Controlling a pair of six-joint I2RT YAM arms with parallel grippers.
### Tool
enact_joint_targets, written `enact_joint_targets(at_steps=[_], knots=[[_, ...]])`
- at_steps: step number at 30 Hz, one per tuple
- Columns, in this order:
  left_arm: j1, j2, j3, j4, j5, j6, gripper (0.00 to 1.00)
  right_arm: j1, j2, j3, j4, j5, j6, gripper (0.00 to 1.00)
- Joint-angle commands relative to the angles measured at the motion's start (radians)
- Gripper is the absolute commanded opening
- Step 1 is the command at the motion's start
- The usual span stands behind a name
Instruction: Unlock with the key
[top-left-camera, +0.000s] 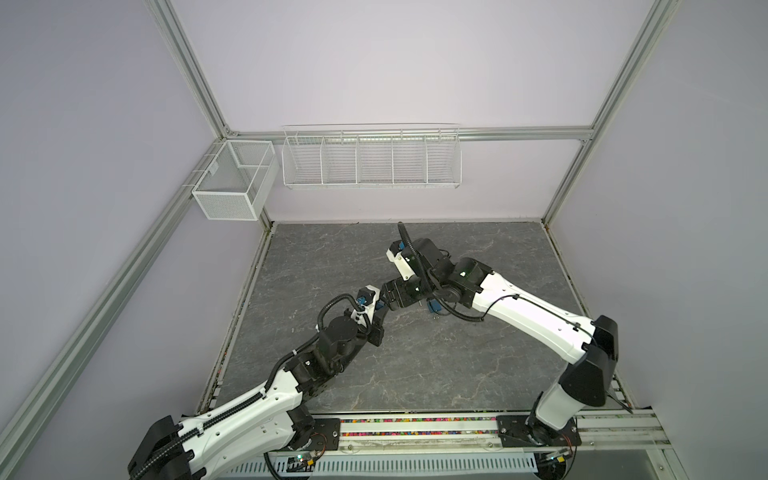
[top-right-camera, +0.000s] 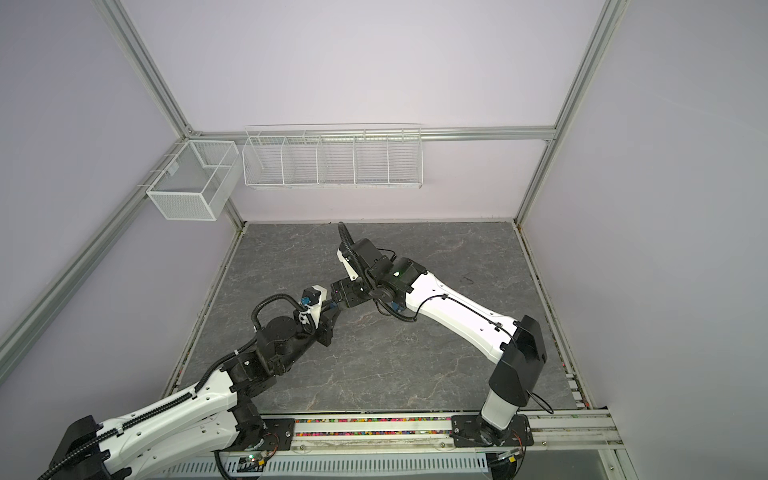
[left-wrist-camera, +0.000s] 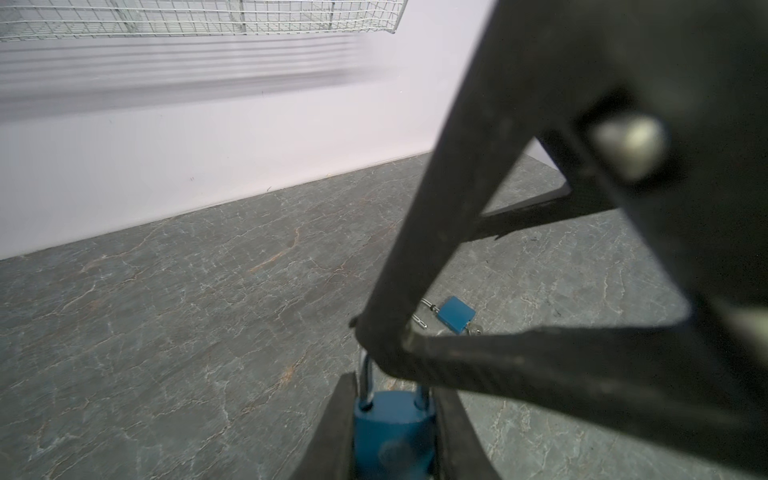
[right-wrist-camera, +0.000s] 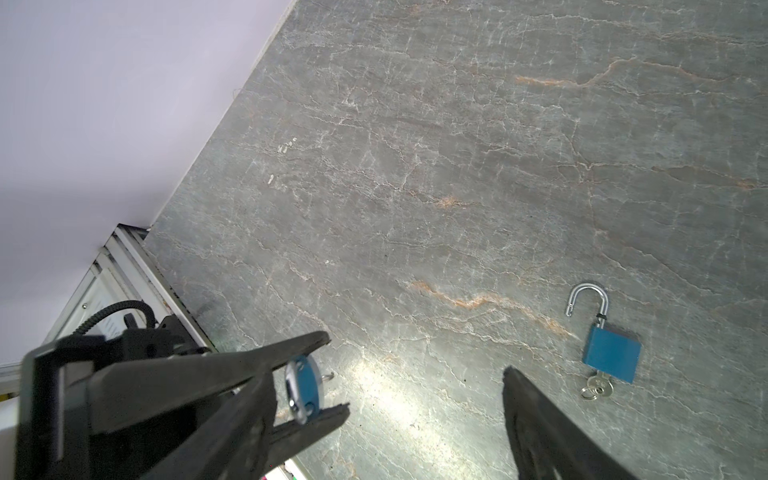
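**While the held padlock (left-wrist-camera: 392, 432) sits in the left gripper (left-wrist-camera: 394, 384), the key (right-wrist-camera: 597, 385) is in another lock**

Where the views differ, each entry says so.

1. Left gripper. Clamped on the blue body of the held padlock, one finger on each side. The left wrist view shows the shackle pointing away from the wrist, with both legs meeting the body. The right wrist view shows the same lock edge-on (right-wrist-camera: 301, 384), so its shackle is unreadable there.

2. Right gripper (right-wrist-camera: 386, 374). Fingers spread wide with nothing between them, as the right wrist view shows. In the left wrist view one finger (left-wrist-camera: 415, 257) looms across the frame. Its tip overlaps the held shackle, but contact cannot be told.

3. Table padlock (right-wrist-camera: 611, 357). Blue, lying flat on the grey marbled table (right-wrist-camera: 457, 166), well apart from both grippers. The shackle is swung open with one end free. The key, with its ring, sits in the base. All of this is clear only in the right wrist view. The left wrist view shows it small and blurred (left-wrist-camera: 456, 314). Both top views show only a blue sliver under the right forearm (top-left-camera: 434, 306) (top-right-camera: 397, 307).

4. Top views only. The two grippers meet near the table's centre. A wire rack (top-left-camera: 370, 160) and a mesh basket (top-left-camera: 232, 183) hang on the walls.
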Motion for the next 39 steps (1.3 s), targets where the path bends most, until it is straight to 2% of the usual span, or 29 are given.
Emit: enact_joint_targets(at_steps=[1, 12, 20, 26, 31, 33, 39], knots=[[-0.008, -0.021, -0.013, 0.022, -0.026, 0.012, 0.00, 0.005, 0.022, 0.044, -0.038, 0.051, -0.011, 0.87], [-0.007, -0.038, -0.012, 0.006, -0.049, 0.031, 0.00, 0.005, 0.119, 0.197, -0.201, 0.123, -0.085, 0.86], [-0.007, -0.054, 0.000, -0.015, -0.037, 0.043, 0.00, -0.009, 0.090, 0.187, -0.241, 0.138, -0.160, 0.86], [-0.007, -0.042, 0.009, -0.008, -0.007, 0.052, 0.00, -0.062, -0.047, 0.059, -0.131, 0.006, -0.227, 0.85], [-0.006, -0.020, 0.026, -0.001, -0.002, 0.040, 0.00, -0.144, -0.241, -0.199, 0.176, -0.325, -0.285, 0.79], [-0.006, -0.014, 0.036, -0.003, 0.002, 0.027, 0.00, -0.158, -0.287, -0.269, 0.282, -0.408, -0.303, 0.77], [-0.006, -0.015, 0.047, 0.000, -0.001, 0.010, 0.00, -0.164, -0.238, -0.293, 0.365, -0.520, -0.334, 0.68]])
